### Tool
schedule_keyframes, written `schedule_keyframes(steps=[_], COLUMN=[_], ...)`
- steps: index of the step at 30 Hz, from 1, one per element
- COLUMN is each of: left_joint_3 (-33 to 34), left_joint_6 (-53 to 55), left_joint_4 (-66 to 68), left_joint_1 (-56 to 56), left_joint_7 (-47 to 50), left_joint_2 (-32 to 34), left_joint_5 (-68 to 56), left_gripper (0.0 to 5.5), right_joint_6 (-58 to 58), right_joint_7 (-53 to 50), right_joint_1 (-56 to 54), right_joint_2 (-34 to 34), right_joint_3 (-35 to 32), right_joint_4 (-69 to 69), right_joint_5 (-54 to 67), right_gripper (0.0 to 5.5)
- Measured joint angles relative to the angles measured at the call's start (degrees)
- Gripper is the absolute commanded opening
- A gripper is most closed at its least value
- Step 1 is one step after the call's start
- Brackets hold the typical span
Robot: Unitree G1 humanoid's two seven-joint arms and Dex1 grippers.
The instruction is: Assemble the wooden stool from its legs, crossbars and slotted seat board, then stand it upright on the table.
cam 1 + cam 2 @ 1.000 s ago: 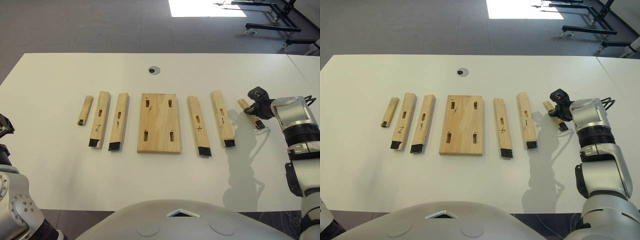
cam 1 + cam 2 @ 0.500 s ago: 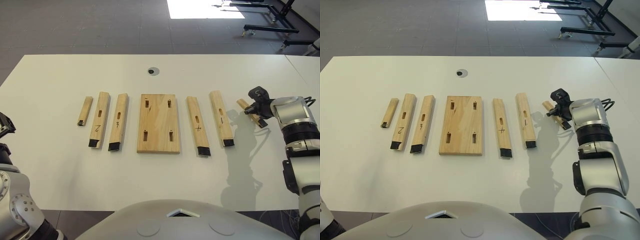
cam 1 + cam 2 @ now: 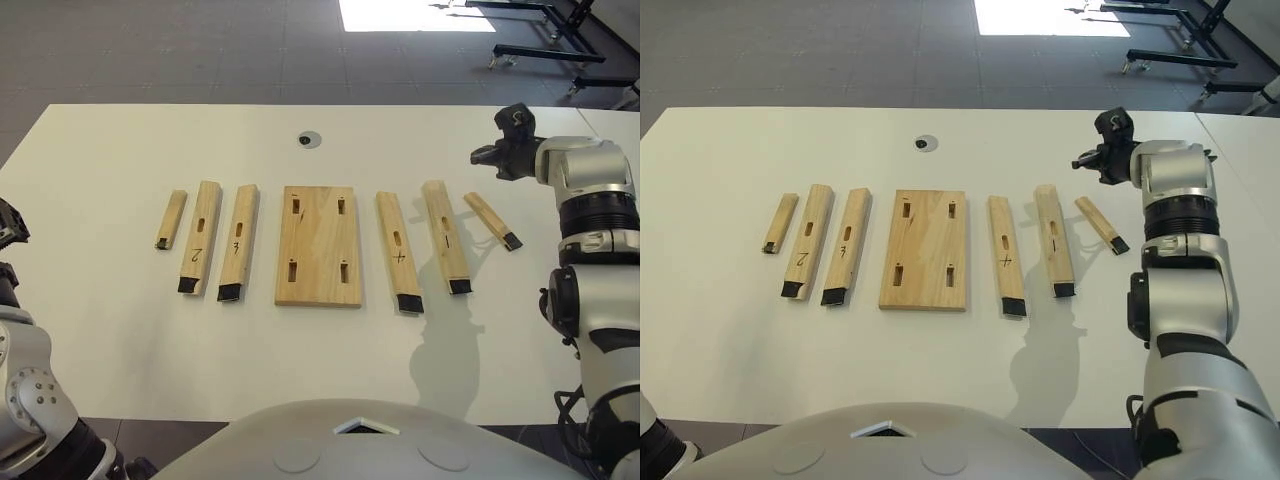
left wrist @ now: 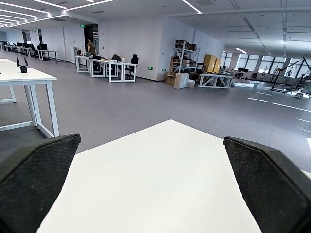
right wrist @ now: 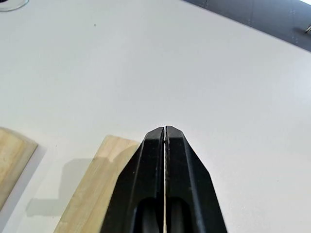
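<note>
The slotted seat board (image 3: 318,245) lies flat at the table's middle. Two legs (image 3: 200,238) (image 3: 238,243) lie to its left and two legs (image 3: 398,252) (image 3: 445,236) to its right. A short crossbar (image 3: 171,219) lies at the far left and another crossbar (image 3: 492,220) at the far right. My right gripper (image 3: 478,156) hangs shut and empty above the table, just beyond the far end of the right crossbar (image 5: 92,194). My left gripper (image 4: 150,141) is open with nothing in it, held off the table's left edge.
A round cable port (image 3: 308,140) sits in the white table (image 3: 120,330) behind the board. The near third of the table is bare. Black metal frames (image 3: 540,50) stand on the floor beyond the far right corner.
My right gripper has risen and drawn back from the right crossbar, which stays lying on the table. The left arm has moved slightly.
</note>
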Motion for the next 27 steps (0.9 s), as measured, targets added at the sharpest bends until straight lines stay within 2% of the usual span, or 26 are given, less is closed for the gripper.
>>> schedule_keyframes(steps=[2, 7, 13, 22, 27], left_joint_3=[-0.01, -0.24, -0.62, -2.31, -3.43], left_joint_6=[0.16, 0.16, -1.46, -5.32, -8.10], left_joint_4=[-0.04, -0.74, -4.07, -5.87, -7.26], left_joint_1=[0.04, 1.93, 6.62, 10.19, 13.50], left_joint_7=[0.01, 0.24, 1.97, 3.31, 4.55], left_joint_2=[0.21, -1.25, -6.92, -12.01, -15.89], left_joint_5=[0.01, 0.08, 0.18, 1.36, 2.21], left_gripper=[5.40, 5.40, 5.40, 5.40, 5.40], right_joint_6=[-1.43, -2.12, -5.16, -14.89, -14.89], right_joint_7=[0.21, 5.98, 12.44, 16.41, 19.25], right_joint_1=[-1.24, -1.95, -0.59, -2.16, -2.17], right_joint_2=[-0.62, -1.99, -3.54, -6.94, -6.92], right_joint_3=[0.03, 3.16, 7.76, 12.74, 14.04], right_joint_4=[2.28, 3.63, 6.11, 16.20, 20.35], right_joint_5=[-0.15, -2.09, -5.58, -12.87, -14.59], right_gripper=[0.03, 0.86, 1.75, 3.38, 4.35])
